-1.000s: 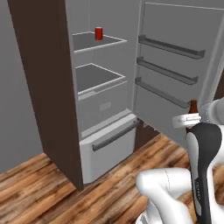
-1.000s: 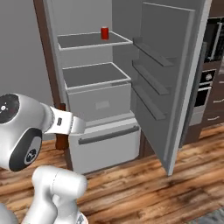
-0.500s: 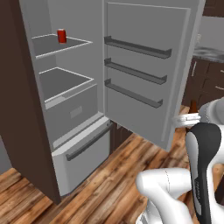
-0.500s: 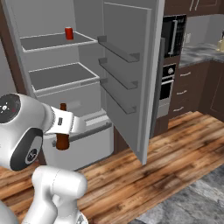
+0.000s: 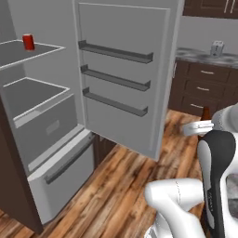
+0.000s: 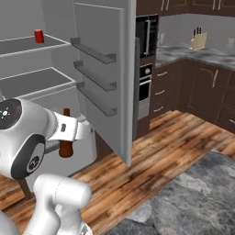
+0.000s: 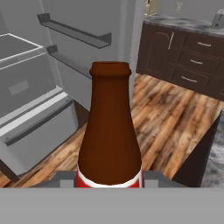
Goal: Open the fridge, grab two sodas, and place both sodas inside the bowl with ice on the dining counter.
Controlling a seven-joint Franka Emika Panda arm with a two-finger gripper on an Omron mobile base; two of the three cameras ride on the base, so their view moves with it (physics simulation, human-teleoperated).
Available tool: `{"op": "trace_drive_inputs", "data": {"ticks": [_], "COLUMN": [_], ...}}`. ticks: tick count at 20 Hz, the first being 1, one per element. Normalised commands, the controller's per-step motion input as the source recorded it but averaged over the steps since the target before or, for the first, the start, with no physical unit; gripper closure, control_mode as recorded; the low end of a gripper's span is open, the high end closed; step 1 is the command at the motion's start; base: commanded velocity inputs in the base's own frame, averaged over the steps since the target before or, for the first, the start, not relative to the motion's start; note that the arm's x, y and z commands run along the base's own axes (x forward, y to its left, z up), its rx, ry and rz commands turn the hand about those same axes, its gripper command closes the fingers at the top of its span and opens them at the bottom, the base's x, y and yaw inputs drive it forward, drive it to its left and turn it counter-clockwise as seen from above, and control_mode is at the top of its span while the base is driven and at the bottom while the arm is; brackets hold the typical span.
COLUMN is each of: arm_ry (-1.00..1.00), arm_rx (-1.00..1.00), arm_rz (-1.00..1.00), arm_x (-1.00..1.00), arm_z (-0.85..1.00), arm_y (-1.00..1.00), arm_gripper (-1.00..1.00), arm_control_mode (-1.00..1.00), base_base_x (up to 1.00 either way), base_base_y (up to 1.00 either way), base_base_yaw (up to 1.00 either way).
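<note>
Base has turned away from the fridge (image 5: pixel 42 139) toward 3 o'clock; whole scene shifted toward 9 o'clock in both base views. Red can (image 5: pixel 28 42) now sits near the 10 o'clock corner of the left base view, where a second ago it was near 12 o'clock. Open fridge door (image 6: pixel 103 78) now central. Now in view: wall oven (image 6: pixel 147 69), dark cabinets (image 6: pixel 202 87), grey countertop (image 5: pixel 204 56) and a stone surface (image 6: pixel 193 202) at 5 o'clock.
</note>
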Motion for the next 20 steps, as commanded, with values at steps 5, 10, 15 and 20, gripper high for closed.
{"op": "trace_drive_inputs", "data": {"ticks": [5,10,15,20], "arm_ry": [0.0,0.0,0.0,0.0], "arm_rx": [0.0,0.0,0.0,0.0], "arm_rz": [0.0,0.0,0.0,0.0], "arm_x": [0.0,0.0,0.0,0.0], "arm_z": [0.0,0.0,0.0,0.0], "arm_y": [0.0,0.0,0.0,0.0], "arm_gripper": [1.0,1.0,1.0,1.0], "arm_control_mode": [1.0,1.0,1.0,1.0], "base_base_x": [-0.5,-0.41,-1.0,-0.62], "base_base_y": [1.0,0.99,0.69,0.95], "base_base_yaw": [-0.1,-0.01,-0.18,-0.05]}}
